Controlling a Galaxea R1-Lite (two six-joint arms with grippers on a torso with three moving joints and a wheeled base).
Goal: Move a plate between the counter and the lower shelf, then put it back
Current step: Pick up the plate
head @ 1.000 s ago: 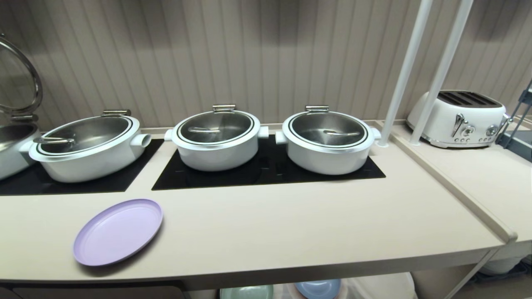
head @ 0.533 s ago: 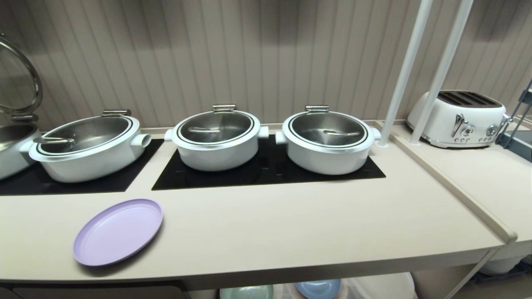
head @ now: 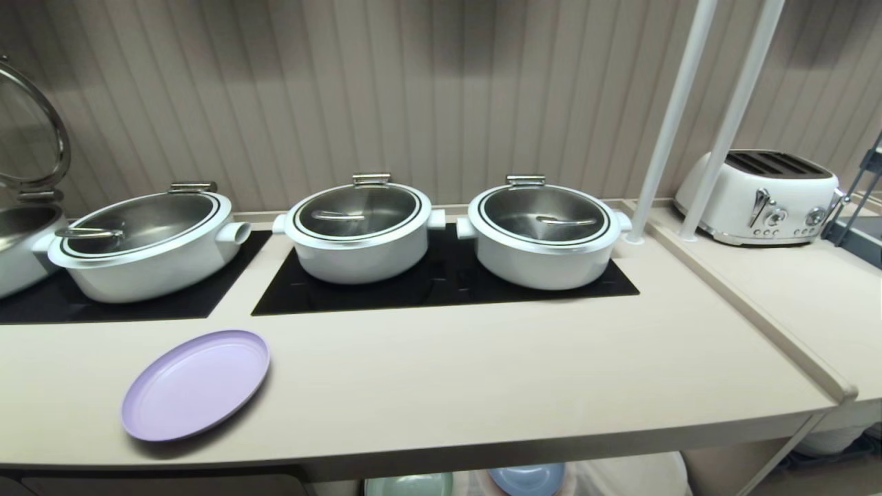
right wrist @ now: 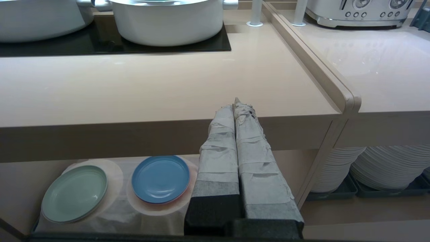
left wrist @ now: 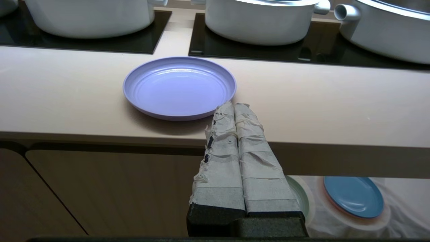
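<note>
Nothing moved: flat lavender plate, low raised rim.

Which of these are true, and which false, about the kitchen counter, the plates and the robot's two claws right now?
1. The purple plate lies flat on the counter. True.
2. The left claw is gripping the purple plate. False: it is shut, empty, and short of the plate, in front of the counter's edge.
3. A blue plate and a green plate rest on white cloth on the lower shelf. True.
4. The right claw is wide open. False: its taped fingers are pressed together.
5. A toaster stands on the cooktop. False: it stands on the adjoining worktop, past the white poles.
</note>
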